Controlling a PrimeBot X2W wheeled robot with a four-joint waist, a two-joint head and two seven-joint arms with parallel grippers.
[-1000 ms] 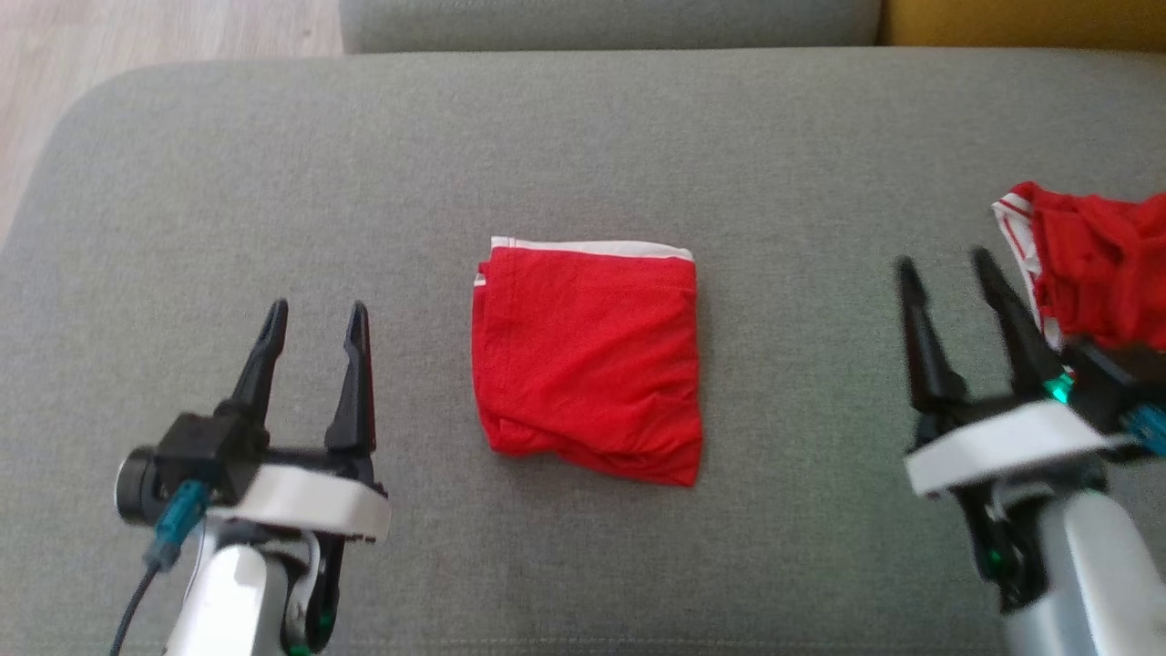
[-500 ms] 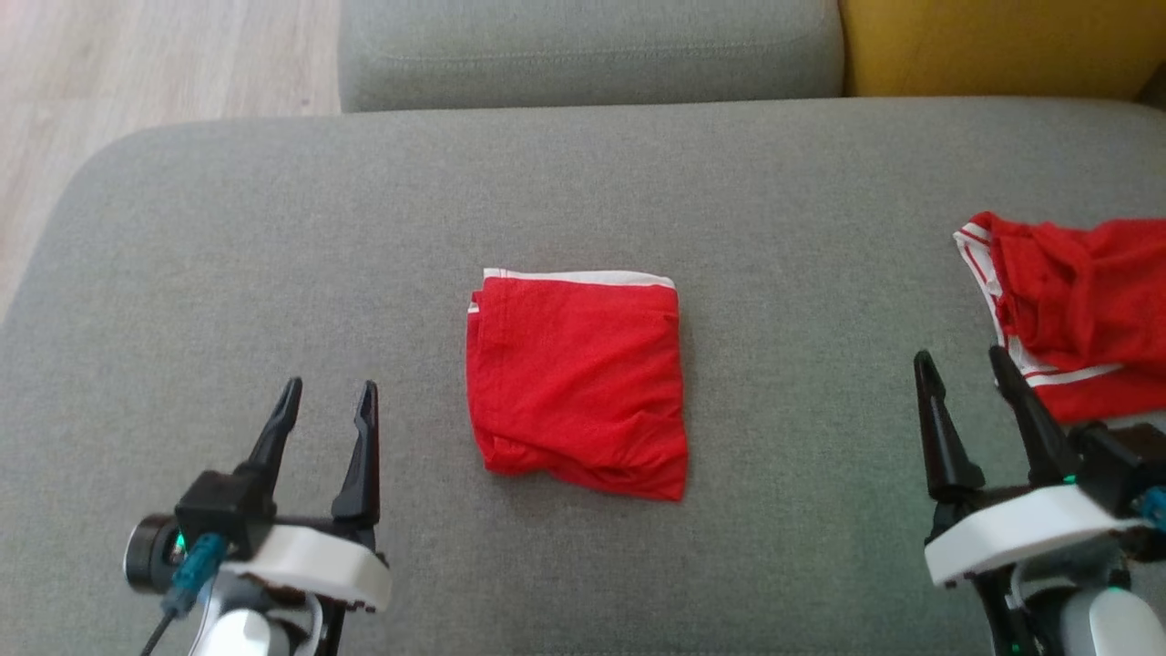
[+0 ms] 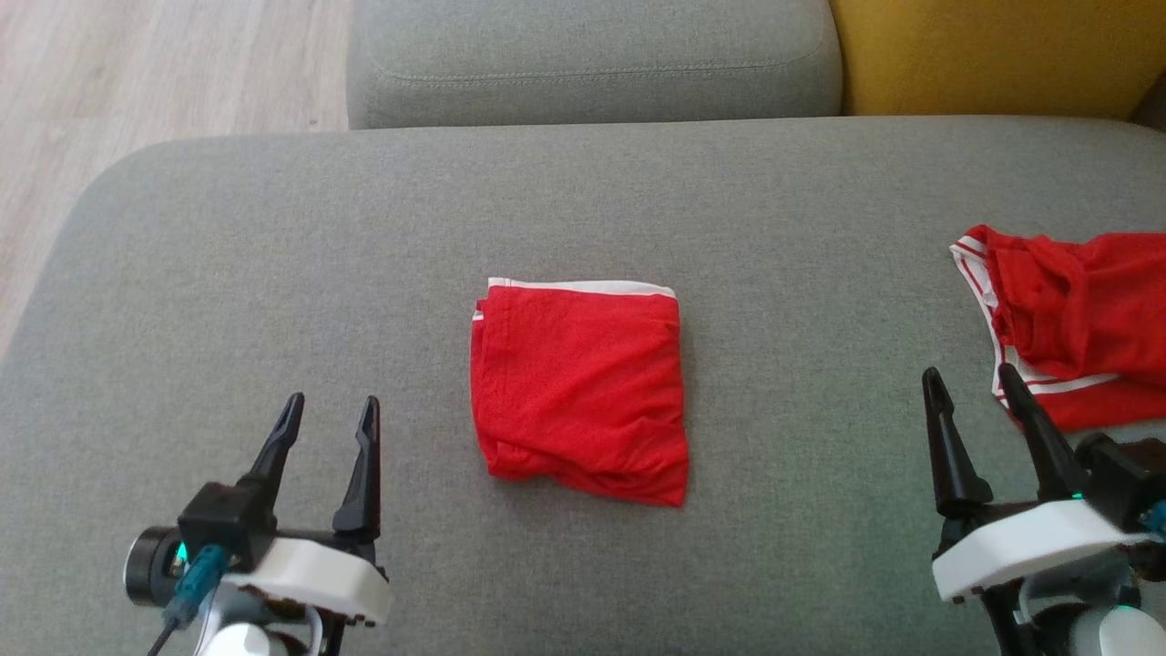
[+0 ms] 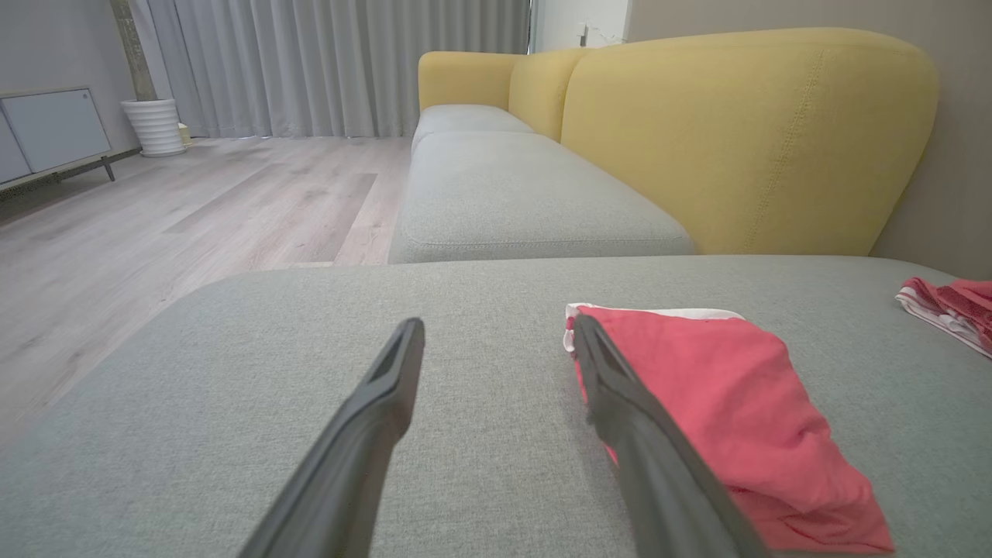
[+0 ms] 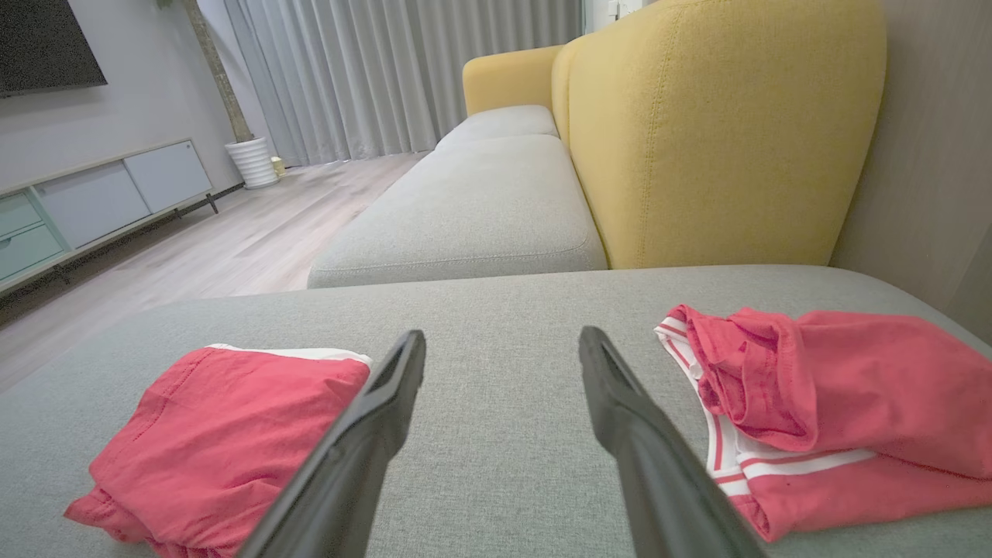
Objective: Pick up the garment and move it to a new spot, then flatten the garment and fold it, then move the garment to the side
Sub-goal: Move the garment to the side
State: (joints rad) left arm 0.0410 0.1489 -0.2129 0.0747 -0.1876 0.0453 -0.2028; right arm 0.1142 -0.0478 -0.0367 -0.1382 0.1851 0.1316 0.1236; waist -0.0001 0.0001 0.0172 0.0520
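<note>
A red garment (image 3: 578,392) with a white band along its far edge lies folded into a square at the middle of the grey cushion (image 3: 273,228). It also shows in the left wrist view (image 4: 736,403) and the right wrist view (image 5: 225,426). A second red garment (image 3: 1084,319) with white stripes lies crumpled at the right (image 5: 837,387) (image 4: 949,306). My left gripper (image 3: 331,401) (image 4: 496,322) hangs open, left of and nearer than the folded garment. My right gripper (image 3: 967,372) (image 5: 502,335) is open between the two garments, close to the crumpled one's near corner. Both are empty.
Behind the cushion sits another grey seat cushion (image 3: 592,64) and a yellow backrest (image 3: 993,55). Wooden floor (image 3: 137,73) lies past the cushion's rounded left corner. A low cabinet (image 5: 93,201) and a white pot (image 5: 252,161) stand far off by the curtains.
The head camera has tilted up, shifting the whole picture downward. Beyond that shift, both open grippers have drawn back toward me, away from the garments. Neither garment has moved.
</note>
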